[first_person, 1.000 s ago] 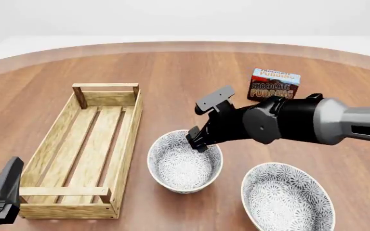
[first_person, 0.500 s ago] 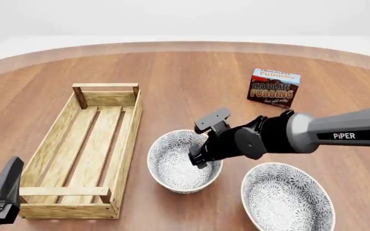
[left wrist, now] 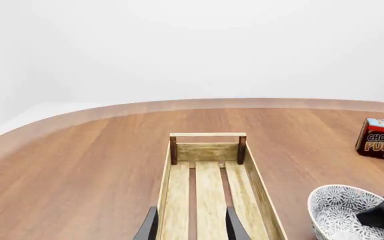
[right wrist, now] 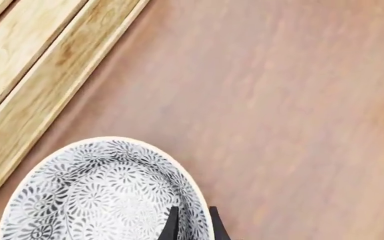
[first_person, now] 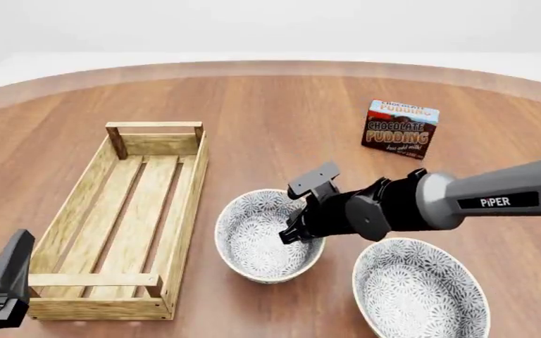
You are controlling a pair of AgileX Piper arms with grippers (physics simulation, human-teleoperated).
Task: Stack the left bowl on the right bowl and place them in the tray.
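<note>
Bowls, two of them with a grey-and-white floral pattern, sit on a round wooden table (first_person: 280, 105). Seen from the front, the left bowl (first_person: 256, 243) lies near the middle, just right of the tray (first_person: 188, 204); the right bowl (first_person: 419, 292) is nearer and further right, close beside the first but not touching it. Neither bowl has anything in it except the gripper tips at the left one.

Along the left side of the table lies the tray, a long light-wood crate with a slatted bottom and corner posts (nothing rests on its slats).

Reaching in from the right, the right gripper (first_person: 294, 232) is at the left bowl's right-hand rim. In the right wrist view its two dark fingertips (right wrist: 170, 227) stand close together astride the rim, one inside and one outside, narrowed onto the bowl's wall.

Low at the near left edge is the left gripper (first_person: 3, 289), by the tray's near end; its fingers are parted and grasp nothing.

Far right stands a chocolate pudding box (first_person: 400, 129), red and brown, reading "CHOCOLATE PUDDING". The right arm's grey casing (first_person: 496, 201) bears the word "PiPER".
</note>
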